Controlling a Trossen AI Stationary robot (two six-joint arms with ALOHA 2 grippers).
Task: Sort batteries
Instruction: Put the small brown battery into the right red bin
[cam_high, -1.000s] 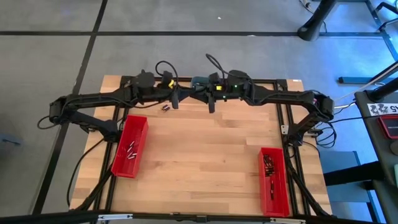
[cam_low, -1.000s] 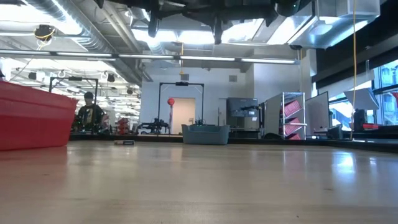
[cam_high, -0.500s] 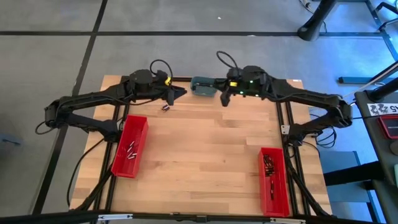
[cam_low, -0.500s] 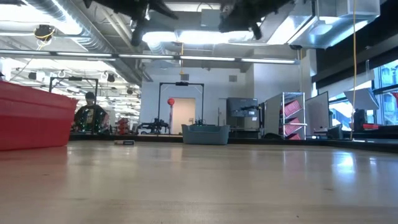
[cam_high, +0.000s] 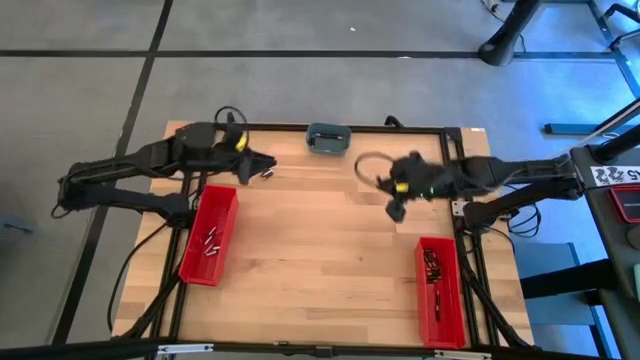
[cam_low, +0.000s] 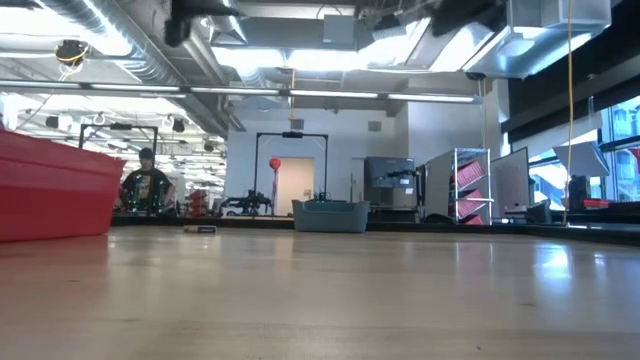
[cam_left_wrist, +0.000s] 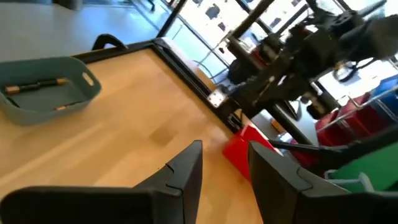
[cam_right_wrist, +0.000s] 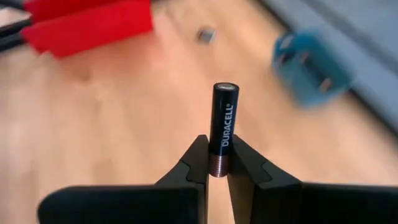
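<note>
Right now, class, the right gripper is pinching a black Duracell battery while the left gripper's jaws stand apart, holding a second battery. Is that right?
Not quite. In the left wrist view the left gripper holds nothing; its jaws stand apart and empty. The rest holds: the right wrist view shows the right gripper pinching the black Duracell battery.

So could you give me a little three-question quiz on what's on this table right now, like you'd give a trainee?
1. True or false: the right pincer is shut on a battery.
2. Where do the two red bins sit? A) stacked at the middle B) one towards each side of the table C) both on the left.
3. Fill in: the grey-blue dish sits at the table's ___ edge, away from the arms' bases.

Key: 1 true; 2 B; 3 far. The left pincer hangs open, holding nothing.
</note>
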